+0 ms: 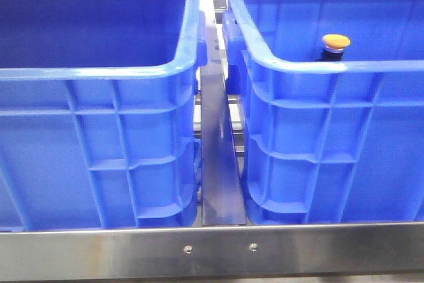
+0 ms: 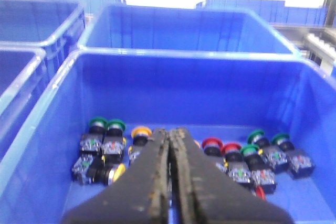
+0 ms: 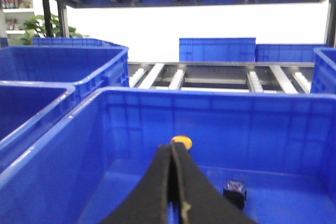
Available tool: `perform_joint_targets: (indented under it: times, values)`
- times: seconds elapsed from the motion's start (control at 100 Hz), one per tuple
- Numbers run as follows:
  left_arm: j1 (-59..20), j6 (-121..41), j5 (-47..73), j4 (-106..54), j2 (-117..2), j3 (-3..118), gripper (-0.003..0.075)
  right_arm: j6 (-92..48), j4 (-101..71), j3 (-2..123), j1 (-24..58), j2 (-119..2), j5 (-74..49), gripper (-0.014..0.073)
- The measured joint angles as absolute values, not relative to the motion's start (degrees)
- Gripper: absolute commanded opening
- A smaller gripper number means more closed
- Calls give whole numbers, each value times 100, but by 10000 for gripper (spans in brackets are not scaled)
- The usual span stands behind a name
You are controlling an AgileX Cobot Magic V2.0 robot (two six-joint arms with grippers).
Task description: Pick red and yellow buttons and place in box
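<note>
In the left wrist view my left gripper [image 2: 169, 130] is shut and empty above a blue crate [image 2: 157, 54]. On that crate's floor lie several push buttons: yellow-capped ones [image 2: 141, 131] just beside the fingertips and red-capped ones [image 2: 211, 144] on the other side. In the right wrist view my right gripper [image 3: 171, 145] is shut, jaws together, inside another blue box [image 3: 210, 92]. A yellow button cap [image 3: 182, 141] shows just past the tips, and I cannot tell if it touches them. In the front view the yellow button [image 1: 336, 42] shows over the right box's rim [image 1: 344, 67]. Neither gripper shows there.
Green-capped buttons [image 2: 97, 124] lie among the red and yellow ones. A small black block [image 3: 234, 192] sits on the floor of the right gripper's box. A second blue crate [image 1: 99, 72] stands left of a metal divider [image 1: 218, 144]. More blue crates and a roller conveyor [image 3: 220, 77] lie beyond.
</note>
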State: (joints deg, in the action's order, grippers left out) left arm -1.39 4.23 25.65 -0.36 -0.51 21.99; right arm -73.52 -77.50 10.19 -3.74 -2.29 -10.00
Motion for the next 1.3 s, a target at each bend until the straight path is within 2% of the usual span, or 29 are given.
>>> perform_joint_targets:
  times: [1.13, 1.3]
  values:
    - [-132, 423, 2522, 0, 35, 2053, -20, -7357, -7750, 1006, -383, -128, -1034, -69]
    - [-124, 348, 2272, -52, 35, 1705, -20, -7366, -7750, 1002, -383, -128, -1034, -69]
